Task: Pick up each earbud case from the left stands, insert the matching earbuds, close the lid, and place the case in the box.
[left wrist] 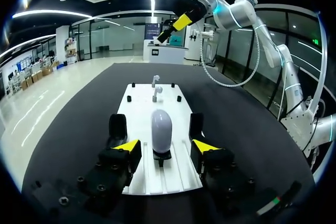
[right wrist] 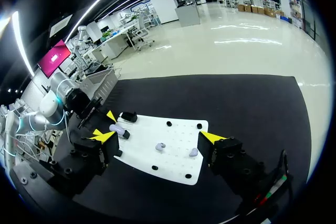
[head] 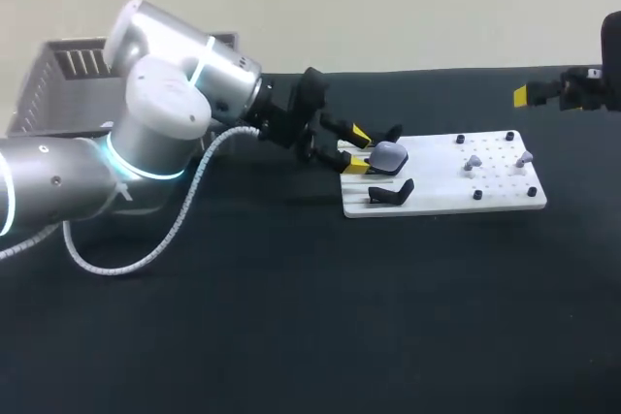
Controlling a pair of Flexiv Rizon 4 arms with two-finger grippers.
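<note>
A pale lavender earbud case (head: 388, 154) stands upright on the middle black stand at the left end of the white board (head: 505, 196). My left gripper (head: 357, 147) is at this stand. In the left wrist view the case (left wrist: 161, 121) sits between the open fingers (left wrist: 126, 148), with white board showing on both sides. Two small grey earbuds (head: 473, 160) (head: 524, 156) sit on pegs at the board's right end. My right gripper (head: 543, 92) hangs open above the table, off the board's far right; in its own view the earbuds (right wrist: 160, 146) (right wrist: 193, 152) lie below it.
An empty black stand (head: 391, 193) sits on the near side of the case, another (head: 392, 131) on the far side. A grey slotted box (head: 58, 94) stands at the back left, behind my left arm. The board lies on a dark tabletop (head: 291, 317).
</note>
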